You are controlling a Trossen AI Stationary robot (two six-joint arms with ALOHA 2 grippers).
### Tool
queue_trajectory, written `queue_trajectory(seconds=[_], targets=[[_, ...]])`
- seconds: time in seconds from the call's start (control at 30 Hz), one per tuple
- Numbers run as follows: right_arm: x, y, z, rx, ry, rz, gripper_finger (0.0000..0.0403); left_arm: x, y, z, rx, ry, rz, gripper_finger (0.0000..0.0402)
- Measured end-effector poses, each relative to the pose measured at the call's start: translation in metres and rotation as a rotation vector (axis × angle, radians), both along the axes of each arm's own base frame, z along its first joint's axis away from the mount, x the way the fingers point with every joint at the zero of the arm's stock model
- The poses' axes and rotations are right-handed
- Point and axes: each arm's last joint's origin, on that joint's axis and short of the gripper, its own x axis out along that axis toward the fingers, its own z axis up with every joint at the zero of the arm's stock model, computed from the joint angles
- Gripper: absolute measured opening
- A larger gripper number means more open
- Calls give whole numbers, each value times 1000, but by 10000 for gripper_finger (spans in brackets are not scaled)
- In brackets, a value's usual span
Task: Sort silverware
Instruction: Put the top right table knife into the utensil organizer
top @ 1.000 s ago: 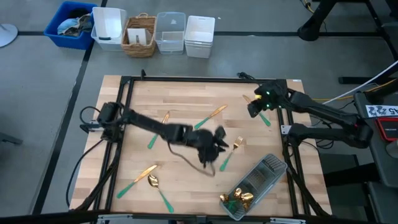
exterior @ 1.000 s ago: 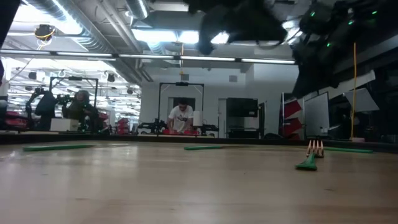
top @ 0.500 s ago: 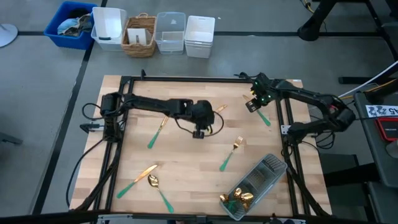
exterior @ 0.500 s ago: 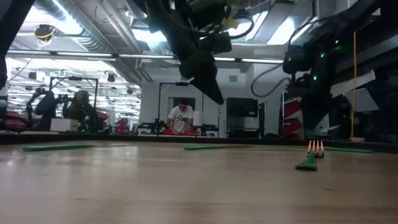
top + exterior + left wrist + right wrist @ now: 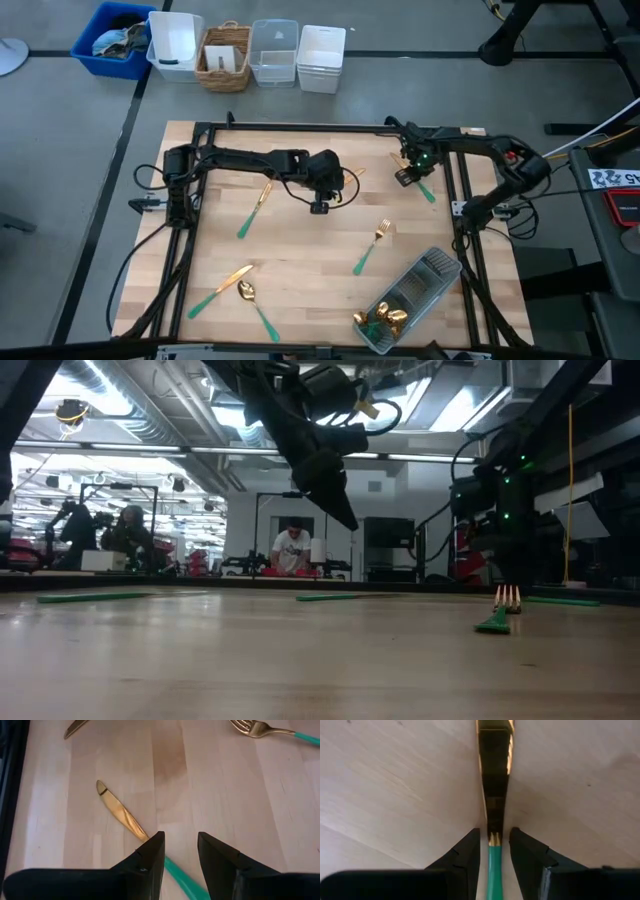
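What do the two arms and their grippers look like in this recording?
Both arms are black, slim and jointed, with loose black cables. The left gripper and the right gripper each end in two dark wedge-shaped fingers. Green indicator lights glow near the right arm's wrist.

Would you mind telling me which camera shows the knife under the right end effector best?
The right wrist view: the knife fills the frame, its gold blade and green handle running between the right end effector's open fingers. The high view shows only small parts of its gold blade and green handle beside the arm. The low view does not show it clearly.
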Motion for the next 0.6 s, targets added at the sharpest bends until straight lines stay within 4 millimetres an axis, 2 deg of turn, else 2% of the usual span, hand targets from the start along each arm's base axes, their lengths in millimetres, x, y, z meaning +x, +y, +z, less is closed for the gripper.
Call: queue_trajectory(seconds=[0.17,0.47,0.6], targets=[[3,3,0,-9,13,22,102,0,-1,0,7,2,-11,109],[3,3,0,-2,7,20,21,0,-1,0,5,2,-9,109],[3,3,-1,-1,7,20,26,0,-1,0,5,2,-9,109]])
